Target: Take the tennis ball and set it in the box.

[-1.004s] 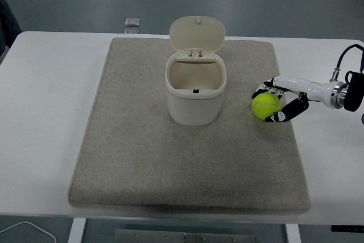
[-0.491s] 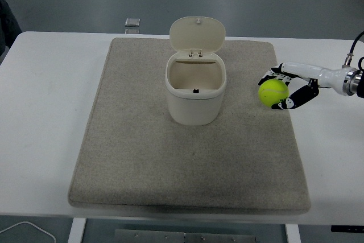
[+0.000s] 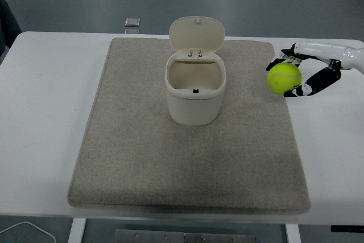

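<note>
While you look at the right side of the frame, you see the right hand (image 3: 307,72) coming in from the right edge, a little above the middle height. Its white forearm lies almost level and points to the left. The fingers (image 3: 318,82) are curled around the tennis ball (image 3: 284,78), so the hand holds it: the upper fingers lie over the top of the ball and the dark lower ones close under its right side. The yellow-green ball is at the right edge of the grey mat (image 3: 187,157), beside its upper right corner.

You find the box (image 3: 195,86) in the upper middle of the frame, standing on the mat. It is cream-coloured, and its lid (image 3: 197,33) stands open and upright at the back. The ball is well apart from the box, to its right. The mat lies on the white surface (image 3: 45,112). A small grey object (image 3: 132,22) lies at the far edge of the surface, upper left of the box.
</note>
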{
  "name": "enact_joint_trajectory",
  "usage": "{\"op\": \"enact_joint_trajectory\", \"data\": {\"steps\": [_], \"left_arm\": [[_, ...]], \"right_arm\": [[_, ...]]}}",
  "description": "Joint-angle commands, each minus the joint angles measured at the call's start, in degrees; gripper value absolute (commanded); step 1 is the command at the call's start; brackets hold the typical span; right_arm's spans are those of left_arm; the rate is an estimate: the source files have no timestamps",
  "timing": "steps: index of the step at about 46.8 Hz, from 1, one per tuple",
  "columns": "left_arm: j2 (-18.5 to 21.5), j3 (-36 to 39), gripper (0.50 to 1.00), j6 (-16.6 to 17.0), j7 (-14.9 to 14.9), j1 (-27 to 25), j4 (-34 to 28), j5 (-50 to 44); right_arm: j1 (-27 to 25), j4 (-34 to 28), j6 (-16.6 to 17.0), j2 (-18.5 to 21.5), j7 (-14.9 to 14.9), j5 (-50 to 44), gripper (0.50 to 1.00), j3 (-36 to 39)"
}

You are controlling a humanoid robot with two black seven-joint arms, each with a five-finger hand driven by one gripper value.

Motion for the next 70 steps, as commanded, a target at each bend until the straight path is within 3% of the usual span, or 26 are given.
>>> {"op": "enact_joint_trajectory", "data": {"steps": [1, 40, 61, 70], "left_arm": [[0.0, 0.0, 0.99, 0.0, 0.0, 0.0, 0.0, 0.0], [0.0, 0.0, 0.992, 0.0, 0.0, 0.0, 0.0, 0.1], [0.0, 0.0, 0.992, 0.0, 0.0, 0.0, 0.0, 0.0], [0.0, 0.0, 0.992, 0.0, 0.0, 0.0, 0.0, 0.1]], "right_arm": [[1.5, 1.2, 0.8, -0.1, 0.1, 1.7, 0.5, 1.0], [9.1, -0.2, 1.0, 11.8, -0.6, 7.7, 0.5, 0.6], [9.1, -2.1, 0.9, 15.7, -0.9, 7.7, 0.5, 0.4], [9.1, -4.1, -0.8, 17.9, -1.7, 7.3, 0.5, 0.1]]}}
